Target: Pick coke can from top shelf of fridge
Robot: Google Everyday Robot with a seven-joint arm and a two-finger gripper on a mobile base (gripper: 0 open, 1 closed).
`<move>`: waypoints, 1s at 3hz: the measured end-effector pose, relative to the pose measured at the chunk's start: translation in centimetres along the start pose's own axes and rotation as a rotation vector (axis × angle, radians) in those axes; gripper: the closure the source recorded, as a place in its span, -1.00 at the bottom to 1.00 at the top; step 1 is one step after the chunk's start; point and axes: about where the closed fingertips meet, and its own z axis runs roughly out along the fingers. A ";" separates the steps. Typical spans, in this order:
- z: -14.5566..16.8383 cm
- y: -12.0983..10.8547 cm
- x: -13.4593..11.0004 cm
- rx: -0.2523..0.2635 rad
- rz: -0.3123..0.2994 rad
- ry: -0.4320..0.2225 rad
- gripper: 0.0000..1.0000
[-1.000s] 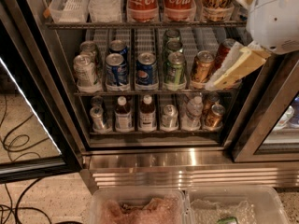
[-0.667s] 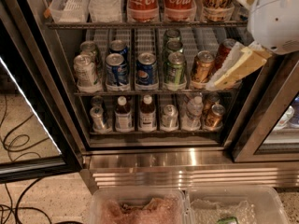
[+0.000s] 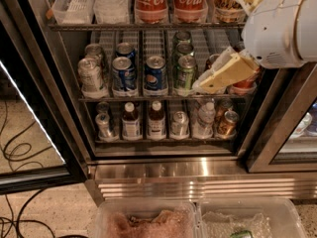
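Note:
Two red coke cans (image 3: 151, 1) (image 3: 189, 1) stand side by side on the top shelf (image 3: 143, 27) of the fridge (image 3: 198, 175), with a gold-brown can (image 3: 227, 3) to their right. My gripper (image 3: 218, 78), cream-coloured on a white arm (image 3: 282, 26), hangs in front of the right end of the middle shelf. It is below and to the right of the coke cans and apart from them. It partly hides a red can (image 3: 245, 85) on the middle shelf.
The middle shelf holds a silver can (image 3: 91, 76), blue Pepsi cans (image 3: 124, 73) and green cans (image 3: 184, 73). Bottles (image 3: 131, 123) and cans fill the bottom shelf. The glass door (image 3: 29, 108) stands open at left. Clear bins (image 3: 143, 219) and cables (image 3: 20, 150) lie on the floor.
My arm and gripper have shifted a little to the left in front of the middle shelf. The cans have not moved.

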 end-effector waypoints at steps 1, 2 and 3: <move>0.1 -1.0 -0.1 0.040 0.057 -0.006 -1.00; -0.3 -0.8 -0.2 0.041 0.064 -0.033 -1.00; 0.2 -1.3 -1.0 0.048 0.074 -0.090 -1.00</move>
